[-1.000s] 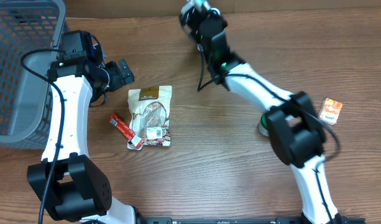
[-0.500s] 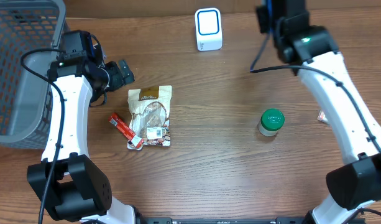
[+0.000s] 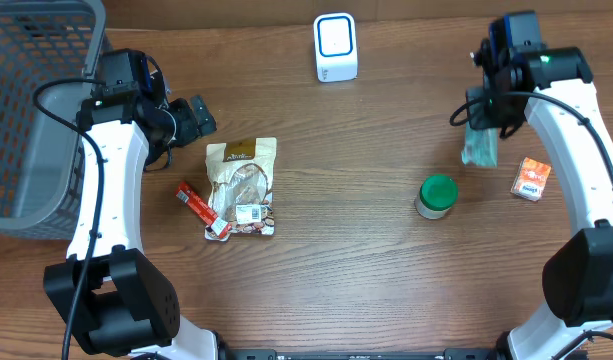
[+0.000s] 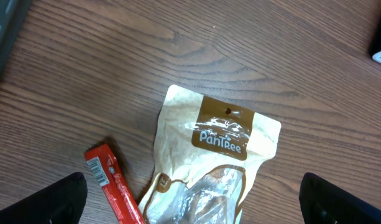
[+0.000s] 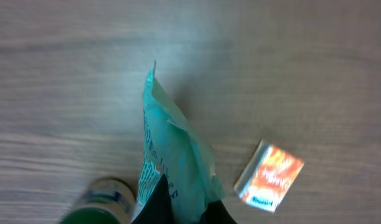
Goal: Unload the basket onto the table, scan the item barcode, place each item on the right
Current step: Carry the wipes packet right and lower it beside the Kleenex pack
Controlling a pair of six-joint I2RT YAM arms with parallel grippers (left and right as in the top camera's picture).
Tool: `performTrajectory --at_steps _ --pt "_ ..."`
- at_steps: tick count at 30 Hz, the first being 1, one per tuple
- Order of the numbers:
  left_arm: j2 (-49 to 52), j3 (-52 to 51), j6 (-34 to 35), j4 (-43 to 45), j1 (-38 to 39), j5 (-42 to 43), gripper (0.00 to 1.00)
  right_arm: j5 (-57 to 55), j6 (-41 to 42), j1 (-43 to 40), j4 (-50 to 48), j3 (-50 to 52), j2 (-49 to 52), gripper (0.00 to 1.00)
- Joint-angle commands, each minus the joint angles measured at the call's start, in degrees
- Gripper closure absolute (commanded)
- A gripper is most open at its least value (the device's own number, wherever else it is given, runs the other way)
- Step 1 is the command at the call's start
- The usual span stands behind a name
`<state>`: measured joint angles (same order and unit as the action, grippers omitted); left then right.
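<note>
Grey basket (image 3: 26, 110) walls the left edge. The left gripper (image 3: 196, 115) hangs spread over a brown pouch (image 3: 242, 185). Bare table (image 3: 336, 250) lies before the scanner (image 3: 335, 47). The right gripper (image 3: 483, 125) pinches a limp teal packet (image 3: 479, 148) aloft; it could slip or sag, hiding its barcode. A jar (image 3: 437, 196) and an orange box (image 3: 531, 178) crowd near.

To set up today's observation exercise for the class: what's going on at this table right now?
The right gripper is shut on a teal packet, holding it near a green-lidded jar and a small orange box. The white scanner stands well away from the packet, so no scan is under way. The left gripper is open and empty, near a brown snack pouch and a red stick.
</note>
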<state>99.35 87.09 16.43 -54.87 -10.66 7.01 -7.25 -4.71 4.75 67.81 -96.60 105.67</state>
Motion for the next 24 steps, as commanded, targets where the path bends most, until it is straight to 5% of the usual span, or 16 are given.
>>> performTrajectory --at_steps 1,16,18,19,20,24 --pt "-0.39 0.81 0.74 0.02 -0.17 -0.15 0.0 0.92 0.48 -2.05 -0.22 4.26 -0.07 0.96" --pt "-0.39 0.81 0.74 0.02 -0.17 -0.15 0.0 0.9 1.95 -6.49 -4.39 13.0 -0.07 0.95" --pt "-0.39 0.81 0.74 0.04 -0.17 -0.13 0.0 0.9 1.95 -6.49 -4.55 13.0 -0.07 0.82" --pt "-0.39 0.81 0.74 0.02 -0.17 -0.15 0.0 0.9 1.97 -6.49 -4.52 13.0 -0.07 0.63" --pt "-0.39 0.81 0.74 0.02 -0.17 -0.15 0.0 0.9 1.95 -6.49 -4.52 13.0 -0.07 0.55" --pt "-0.39 0.81 0.74 0.02 -0.17 -0.15 0.0 0.9 1.97 -6.49 -4.52 13.0 -0.07 0.45"
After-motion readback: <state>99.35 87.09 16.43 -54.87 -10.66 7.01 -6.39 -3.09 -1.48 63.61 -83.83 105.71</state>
